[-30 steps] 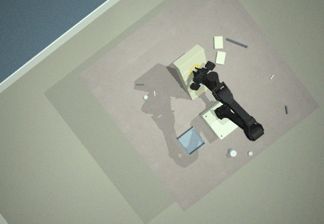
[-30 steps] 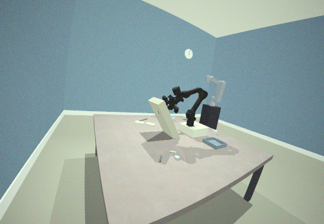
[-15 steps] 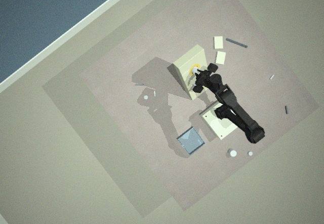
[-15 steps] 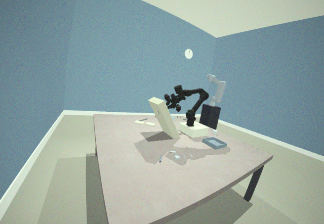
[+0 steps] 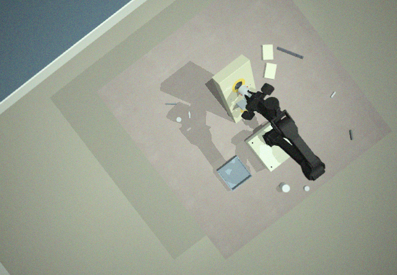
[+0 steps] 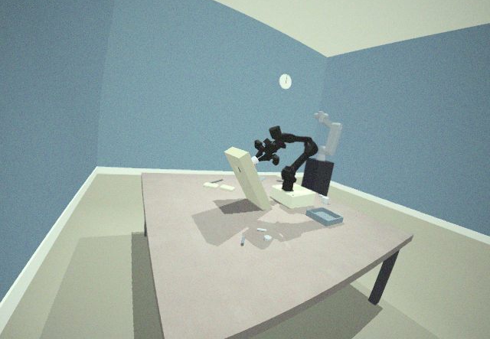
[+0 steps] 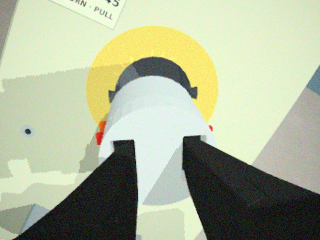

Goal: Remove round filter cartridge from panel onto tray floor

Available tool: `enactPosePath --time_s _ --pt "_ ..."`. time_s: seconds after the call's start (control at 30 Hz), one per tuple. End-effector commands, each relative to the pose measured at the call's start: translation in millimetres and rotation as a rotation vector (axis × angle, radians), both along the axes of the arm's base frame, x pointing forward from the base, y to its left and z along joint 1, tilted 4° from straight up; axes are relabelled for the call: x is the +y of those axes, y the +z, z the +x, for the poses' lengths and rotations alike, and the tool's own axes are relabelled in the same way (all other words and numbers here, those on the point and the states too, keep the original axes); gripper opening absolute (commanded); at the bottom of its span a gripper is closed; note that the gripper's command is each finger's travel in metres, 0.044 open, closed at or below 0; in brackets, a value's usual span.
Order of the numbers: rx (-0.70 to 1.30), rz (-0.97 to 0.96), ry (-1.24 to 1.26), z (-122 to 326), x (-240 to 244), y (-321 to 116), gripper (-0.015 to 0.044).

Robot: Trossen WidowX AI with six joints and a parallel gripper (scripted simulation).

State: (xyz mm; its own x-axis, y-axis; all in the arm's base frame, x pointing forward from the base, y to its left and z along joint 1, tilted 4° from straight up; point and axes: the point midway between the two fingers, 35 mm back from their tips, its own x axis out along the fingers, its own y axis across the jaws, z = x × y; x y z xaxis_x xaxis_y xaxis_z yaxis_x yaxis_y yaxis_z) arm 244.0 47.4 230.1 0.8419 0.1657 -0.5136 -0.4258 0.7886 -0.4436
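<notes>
The white round cartridge (image 5: pixel 243 90) (image 6: pixel 255 160) (image 7: pixel 159 120) sticks out in front of the tilted cream service panel (image 5: pixel 227 87) (image 6: pixel 253 180) (image 7: pixel 260 50). My gripper (image 5: pixel 247 95) (image 7: pixel 158 150) is shut on it, with the black fingertips in the two slots of its face. Behind it the dark round opening (image 5: pixel 237 85) (image 7: pixel 160 66) shows inside a yellow ring (image 7: pixel 102 65). Small red parts show beside the cartridge. Whether its rear end is still inside the opening is hidden. The blue-grey tray (image 5: pixel 237 175) (image 6: pixel 326 213) is empty, away from the gripper.
The cream base block (image 5: pixel 270 162) (image 6: pixel 298 199) under the arm stands between panel and tray. A white cylinder (image 5: pixel 285 187) stands near the base. Two flat cream blocks (image 5: pixel 267 51) (image 5: pixel 270 71) and a dark bar (image 5: pixel 289 52) lie beside the panel. Small pieces lie behind it.
</notes>
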Motion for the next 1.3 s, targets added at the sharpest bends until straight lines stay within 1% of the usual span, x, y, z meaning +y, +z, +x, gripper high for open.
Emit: enactPosePath --time_s 0.0,0.73,0.87,1.27 --pt "-0.011 0.008 -0.007 -4.4 -1.3 0.0 0.0" --pt "-0.009 0.008 -0.007 -32.2 -6.7 -67.6 0.0" --pt "0.004 0.0 -0.002 -29.7 -5.9 -62.1 0.0098" --pt "-0.006 0.006 -0.006 -31.7 -6.5 -66.4 0.0098"
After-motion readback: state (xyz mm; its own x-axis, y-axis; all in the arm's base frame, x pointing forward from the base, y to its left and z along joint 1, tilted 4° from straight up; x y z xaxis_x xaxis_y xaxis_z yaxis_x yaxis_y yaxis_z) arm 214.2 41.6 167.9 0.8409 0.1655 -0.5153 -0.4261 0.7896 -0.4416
